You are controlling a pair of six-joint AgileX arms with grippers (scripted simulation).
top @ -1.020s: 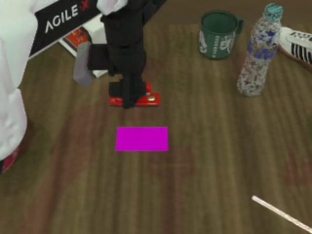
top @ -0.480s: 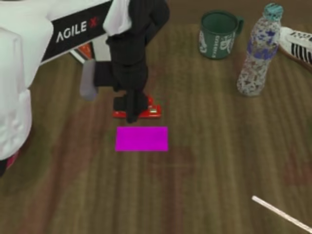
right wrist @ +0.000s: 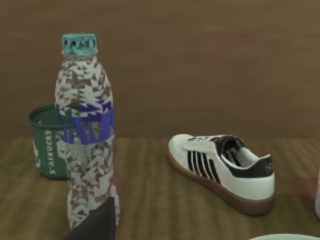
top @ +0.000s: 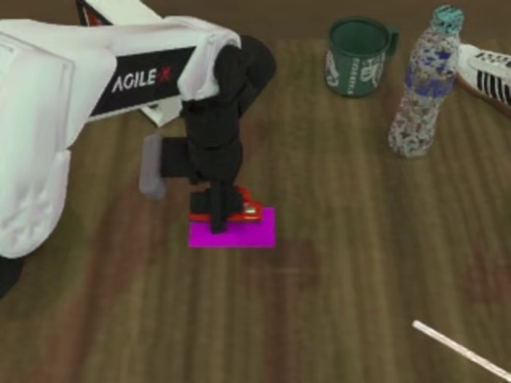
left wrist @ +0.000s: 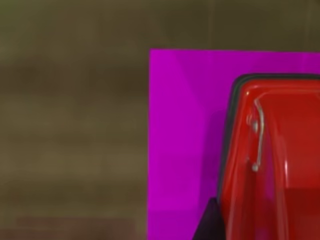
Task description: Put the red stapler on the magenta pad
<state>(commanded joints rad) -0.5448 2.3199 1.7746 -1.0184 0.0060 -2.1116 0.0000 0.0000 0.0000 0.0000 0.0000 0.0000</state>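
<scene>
Stapler point(top: 249, 209): red, held in the left gripper's closed fingers, over the far edge of the pad; whether it touches the pad cannot be told. The left wrist view shows its glossy red end point(left wrist: 280, 160) above magenta, with a dark fingertip point(left wrist: 210, 222) at its side.
Table point(top: 359, 263): dark brown wood grain.
Left arm point(top: 72, 104): white with a black AGILE X band, reaching in from the left.
Left gripper point(top: 217, 214): black, pointing down, clamped on the stapler.
Right gripper: out of the top view; its wrist camera faces the far right corner.
Bottle point(top: 421, 84): speckled, teal cap, upright at far right; also at point(right wrist: 87, 135).
Pad point(top: 239, 233): magenta rectangle near the table's middle, near side bare; also at point(left wrist: 185, 140).
Shoe point(right wrist: 222, 170): 1 white sneaker with black stripes, right of the bottle.
Mug point(top: 359, 56): green, left of the bottle, far side.
White box point(top: 160, 112): partly hidden under the left arm.
White stick point(top: 459, 347): slanted, near right corner.
</scene>
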